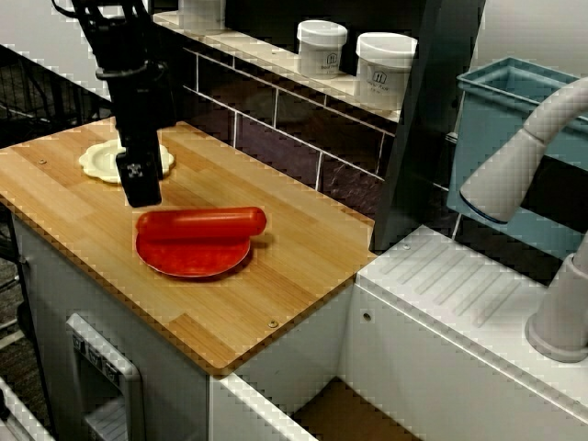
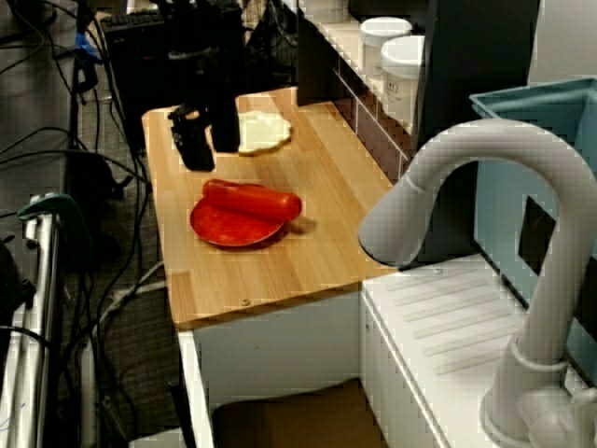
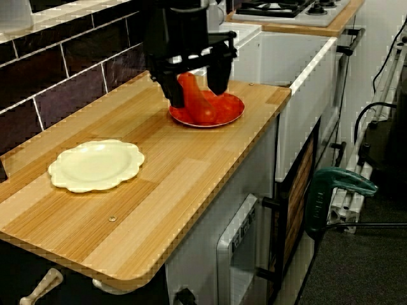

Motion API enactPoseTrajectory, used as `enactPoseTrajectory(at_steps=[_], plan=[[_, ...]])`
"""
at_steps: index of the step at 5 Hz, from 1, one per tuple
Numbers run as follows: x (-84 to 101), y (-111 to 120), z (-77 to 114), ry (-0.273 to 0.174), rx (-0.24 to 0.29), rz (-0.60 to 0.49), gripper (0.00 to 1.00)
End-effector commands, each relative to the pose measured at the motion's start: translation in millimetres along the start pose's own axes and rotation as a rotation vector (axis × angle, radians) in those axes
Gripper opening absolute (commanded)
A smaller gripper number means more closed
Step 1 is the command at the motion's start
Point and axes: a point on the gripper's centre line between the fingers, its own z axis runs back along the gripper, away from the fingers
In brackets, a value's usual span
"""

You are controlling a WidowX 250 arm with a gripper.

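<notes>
My pincer (image 3: 194, 92) open wide and empty, hanging over the wooden counter (image 1: 276, 276), just beside the sausage (image 1: 202, 223) lying on a red plate (image 1: 188, 262), cream plate (image 3: 95, 165) nearby

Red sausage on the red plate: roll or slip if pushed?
Probably rolls: the red sausage is a smooth cylinder lying sideways on the red plate. Glossy skin looks slippery. One end overhangs the rim, so a push may tip it off.

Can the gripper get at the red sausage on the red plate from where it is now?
Probably yes: the gripper hangs open beside the red plate, and nothing stands between it and the sausage lying on top.
</notes>
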Motion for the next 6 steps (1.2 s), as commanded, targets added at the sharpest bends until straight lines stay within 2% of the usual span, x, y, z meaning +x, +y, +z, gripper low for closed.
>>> enactPoseTrajectory(at_steps=[1, 2, 4, 6], plan=[[16.2, 5, 27.7, -0.075, 0.044, -0.126, 1.00], [24.9, 0, 24.6, -0.110, 0.035, -0.149, 1.00], [38.0, -13, 18.3, -0.108, 0.069, -0.142, 1.00], [48.8, -30, -5.8, -0.082, 0.078, -0.114, 1.00]])
